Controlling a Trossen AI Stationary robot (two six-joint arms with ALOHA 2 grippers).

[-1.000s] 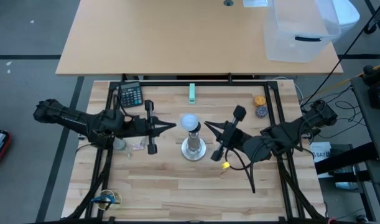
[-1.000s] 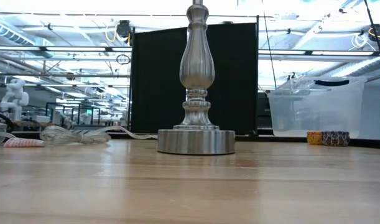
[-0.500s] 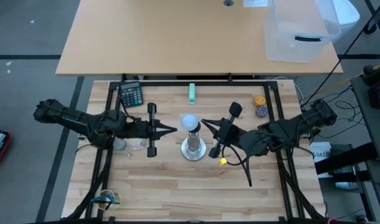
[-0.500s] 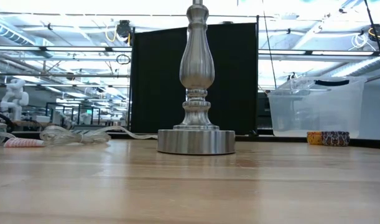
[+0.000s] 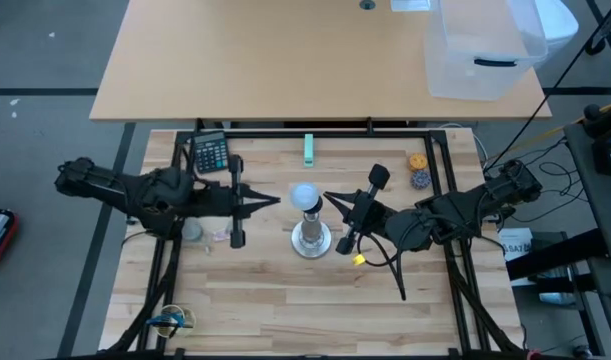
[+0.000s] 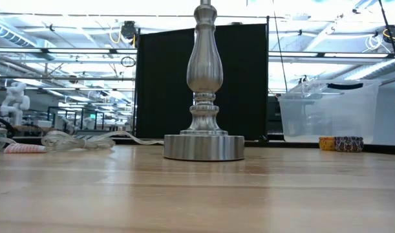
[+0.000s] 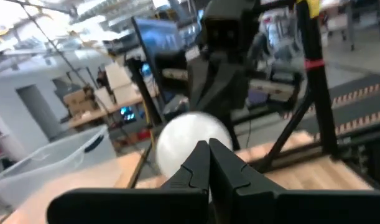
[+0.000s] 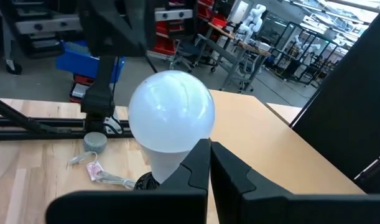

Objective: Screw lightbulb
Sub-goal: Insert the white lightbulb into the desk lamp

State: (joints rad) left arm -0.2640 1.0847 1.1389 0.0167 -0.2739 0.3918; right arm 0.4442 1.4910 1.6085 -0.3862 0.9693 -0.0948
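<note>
Left hand (image 5: 277,200), pressed together, points at the lightbulb (image 5: 304,196) from nine o'clock; right hand (image 5: 328,197), also pressed together, flanks it at three o'clock.

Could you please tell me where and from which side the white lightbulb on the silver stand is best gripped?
Probably across the widest part of the round white frosted lightbulb, coming level from either side. It stands upright in the silver round-based stand, its globe bare, with the shut left pincer and shut right pincer flanking it.
</note>
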